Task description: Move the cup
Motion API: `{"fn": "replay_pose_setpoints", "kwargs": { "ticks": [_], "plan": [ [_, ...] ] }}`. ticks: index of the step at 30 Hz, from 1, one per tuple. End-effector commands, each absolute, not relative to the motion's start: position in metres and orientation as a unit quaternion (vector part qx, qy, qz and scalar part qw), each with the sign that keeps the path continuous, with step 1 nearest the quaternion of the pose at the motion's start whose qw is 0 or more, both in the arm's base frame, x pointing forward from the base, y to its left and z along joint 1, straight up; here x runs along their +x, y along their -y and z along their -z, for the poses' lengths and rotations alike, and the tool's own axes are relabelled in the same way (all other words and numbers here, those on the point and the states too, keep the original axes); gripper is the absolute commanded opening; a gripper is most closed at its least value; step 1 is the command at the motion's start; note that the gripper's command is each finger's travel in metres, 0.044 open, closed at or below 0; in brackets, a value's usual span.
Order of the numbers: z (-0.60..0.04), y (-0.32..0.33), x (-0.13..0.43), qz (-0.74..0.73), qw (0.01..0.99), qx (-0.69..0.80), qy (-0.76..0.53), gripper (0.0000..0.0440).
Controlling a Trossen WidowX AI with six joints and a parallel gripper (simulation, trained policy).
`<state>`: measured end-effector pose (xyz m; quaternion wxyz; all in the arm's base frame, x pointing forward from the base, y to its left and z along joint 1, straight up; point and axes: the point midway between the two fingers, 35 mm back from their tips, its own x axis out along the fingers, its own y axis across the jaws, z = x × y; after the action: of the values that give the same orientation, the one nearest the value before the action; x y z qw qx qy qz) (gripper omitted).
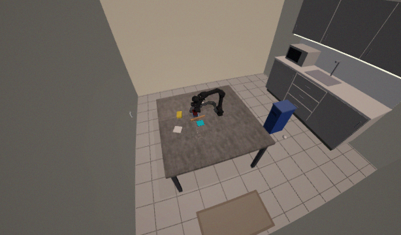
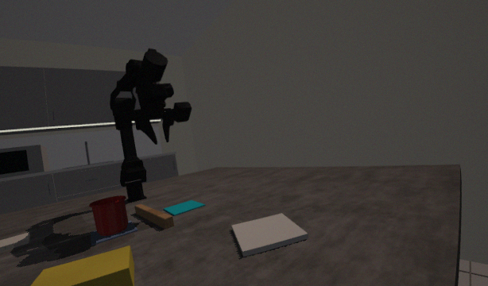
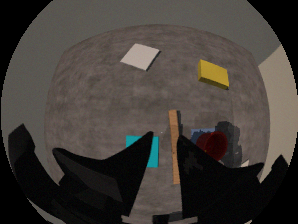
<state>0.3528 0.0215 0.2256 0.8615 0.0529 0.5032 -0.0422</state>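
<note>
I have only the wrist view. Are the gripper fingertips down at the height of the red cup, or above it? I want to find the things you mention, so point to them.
Observer: Above. In the exterior view the gripper [image 1: 196,110] [image 2: 161,142] [image 3: 165,137] hangs well over the rim of the red cup [image 1: 194,113] [image 2: 110,218] [image 3: 216,146].
Operator: Thank you. And is the cup standing straight? From here I cannot judge it.
Observer: Yes, the exterior view shows its side: it stands upright on the blue pad [image 1: 196,115] [image 2: 117,237] [image 3: 202,131].

The arm [image 1: 223,98] [image 2: 129,144] partly hides the cup [image 1: 195,113] [image 2: 110,216] [image 3: 217,146] from above; marbles inside cannot be made out. The cup covers part of the blue pad [image 1: 196,115] [image 2: 118,235] [image 3: 202,132] beneath. Nearer the exterior camera than the cup, the yellow block [image 1: 179,114] [image 2: 87,268] [image 3: 213,74] is cut off.
</note>
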Motion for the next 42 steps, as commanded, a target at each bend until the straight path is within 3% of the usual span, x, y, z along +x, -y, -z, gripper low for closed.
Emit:
{"fn": "replay_pose_setpoints", "kwargs": {
  "ticks": [1,23,42],
  "plan": [
    [-0.222,-0.018,0.352,0.046,0.85,0.042,-0.523,0.0118],
    [-0.185,0.018,0.339,0.044,0.757,-0.018,-0.652,0.0103],
    [-0.137,0.058,0.329,0.029,0.705,-0.052,-0.707,0.0148]
  ]
}}
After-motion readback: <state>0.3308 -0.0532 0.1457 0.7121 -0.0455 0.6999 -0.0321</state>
